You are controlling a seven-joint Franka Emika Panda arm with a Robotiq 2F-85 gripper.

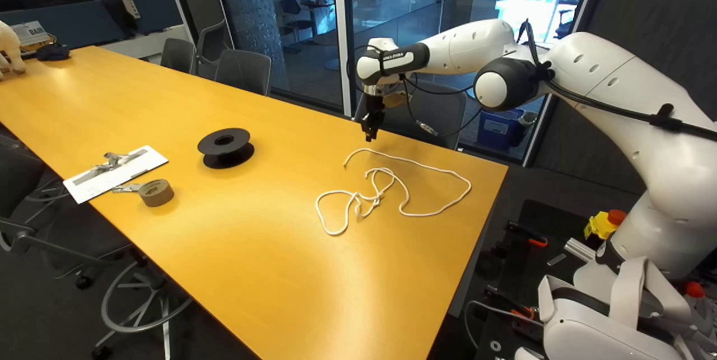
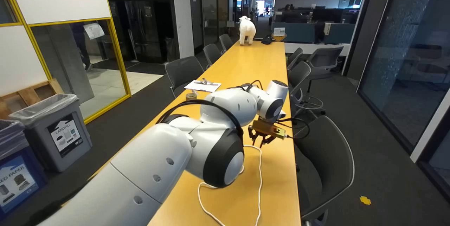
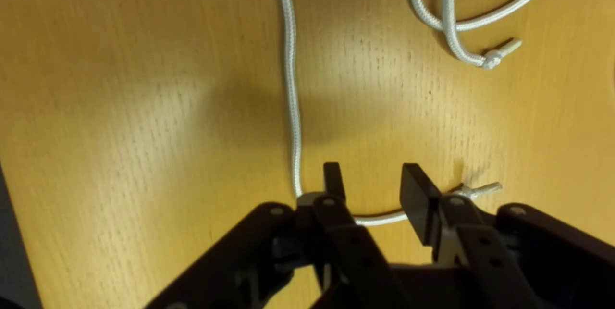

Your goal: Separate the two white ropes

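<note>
In an exterior view, a flat white rectangular card lies at the left of the frame on a long, shiny, yellow-brown wooden table. Next come a round brown roll of tape and a round black spool. Right of the middle, two thin white braided ropes lie in curvy loops; I cannot tell where one stops. In an exterior view, a grey bin at the left holds a see-through plastic bag. The smooth white robot arm stands at the right and bends leftward. Its black gripper points down above the table, jaws apart and free; in the wrist view, rope shows through the gap.
</note>
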